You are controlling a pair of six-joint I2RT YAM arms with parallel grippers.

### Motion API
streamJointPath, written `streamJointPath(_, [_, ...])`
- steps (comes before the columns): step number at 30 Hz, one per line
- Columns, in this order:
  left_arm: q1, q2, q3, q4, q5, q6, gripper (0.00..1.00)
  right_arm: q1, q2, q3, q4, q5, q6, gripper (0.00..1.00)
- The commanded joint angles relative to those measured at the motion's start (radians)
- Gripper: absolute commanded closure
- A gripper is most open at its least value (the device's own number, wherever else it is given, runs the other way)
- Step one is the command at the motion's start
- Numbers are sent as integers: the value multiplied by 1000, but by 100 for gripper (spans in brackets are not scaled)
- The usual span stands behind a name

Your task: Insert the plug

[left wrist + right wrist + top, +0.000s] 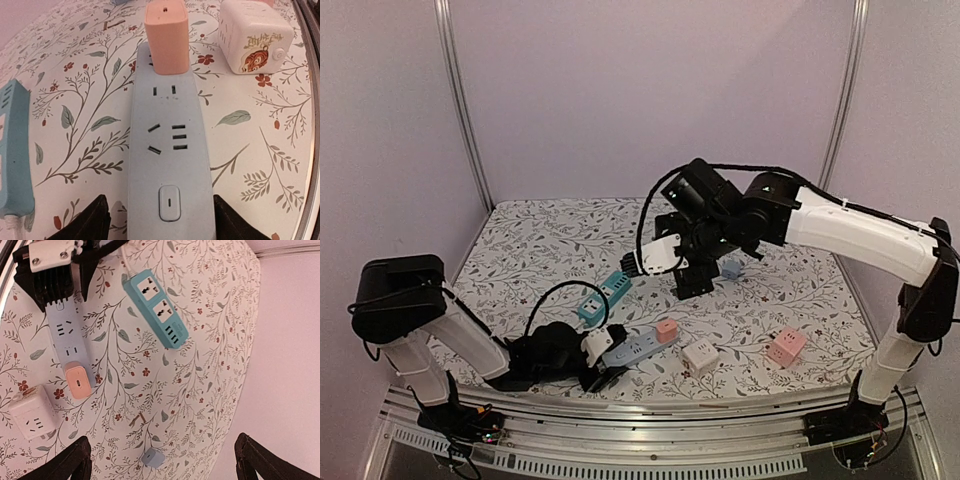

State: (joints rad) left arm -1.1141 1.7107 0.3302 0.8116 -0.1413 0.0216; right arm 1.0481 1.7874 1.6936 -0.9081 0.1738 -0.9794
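The pink plug [667, 329] [166, 37] [79, 381] stands upright in the far end of a pale blue-grey power strip [630, 347] [170, 145] [67, 340]. My left gripper [600, 375] [157, 220] [47, 270] is part open around the strip's near end by the switch, with one dark finger [227, 222] on each side. My right gripper [692, 283] [162, 440] hangs open well above the table behind the strip, with nothing between its fingers [72, 460].
A white cube adapter [700, 357] [252, 37] [31, 417] sits just right of the plug. A pink cube [785, 347] lies further right. A teal power strip [603, 297] [155, 307] lies behind, and a small blue charger [731, 268] [152, 458] lies under the right gripper.
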Motion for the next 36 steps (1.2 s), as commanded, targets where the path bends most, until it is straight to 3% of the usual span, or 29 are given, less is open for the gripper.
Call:
streamJointPath(1, [16, 48, 30, -69, 9, -18, 33, 4, -113, -69, 108, 106, 100, 1])
streamJointPath(8, [12, 43, 84, -118, 8, -88, 39, 6, -141, -67, 94, 534, 515, 1])
streamJointPath(11, [2, 61, 117, -148, 2, -110, 46, 6, -140, -88, 33, 576, 640, 1])
streamJointPath(17, [-30, 111, 183, -189, -56, -144, 47, 9, -252, -243, 75, 522, 942, 1])
streamJointPath(22, [-60, 47, 171, -197, -107, -162, 33, 8, -362, -404, 171, 434, 1154, 1])
streamJointPath(23, [-61, 13, 161, -203, -117, -163, 23, 8, -391, -441, 195, 431, 1174, 1])
streamJointPath(24, [-63, -20, 150, -207, -124, -160, 4, 9, -409, -478, 218, 435, 1202, 1])
streamJointPath(25, [-64, -55, 139, -209, -136, -156, 1, 7, -431, -510, 235, 441, 1224, 1])
streamJointPath(31, [-64, -260, 83, -182, -234, -193, 1, 8, -516, -642, 309, 402, 1372, 1])
streamJointPath(36, [-63, -324, 64, -150, -256, -205, 1, 15, -576, -745, 390, 377, 1432, 1])
